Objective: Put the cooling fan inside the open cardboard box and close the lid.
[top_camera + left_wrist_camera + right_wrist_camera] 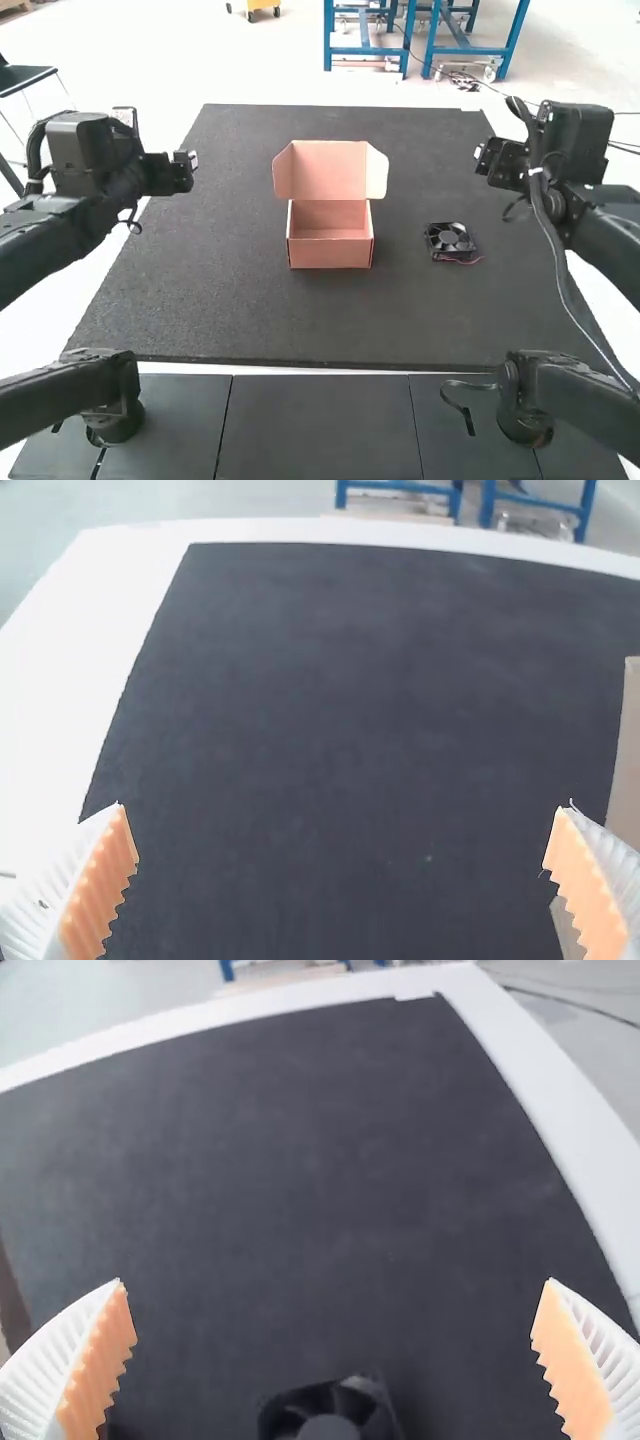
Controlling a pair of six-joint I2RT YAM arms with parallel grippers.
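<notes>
Plastic, black and square-framed, makes up the cooling fan [451, 241] in the high view: a round opening holds its blades, and a thin wire [468, 260] trails from its near side. It lies flat on the dark, grainy mat [200, 280], to the right of the cardboard box [330, 248] and apart from it. That box is plain brown card, a low rectangular tub with its mouth open. Its lid [330, 170] stands up from the back wall, with small side flaps bent forward. My left arm [90, 170] hangs by the mat's left edge and my right arm [560, 150] by its right edge, both well away from box and fan.

From the left wrist view, my left gripper [338, 820] is spread wide with nothing between its fingers [45, 900], which are white and ribbed with orange saw-toothed pads [100, 880]. Under them lies the rough mat, with the smooth white table [60, 680] bordering it and a pale strip of the box's card beside one pad.

From the right wrist view, my right gripper [330, 1295] is likewise spread wide and holds nothing. The fan sits on the mat under the gap between my fingers, its curved black housing and hub partly in sight, touching neither pad
</notes>
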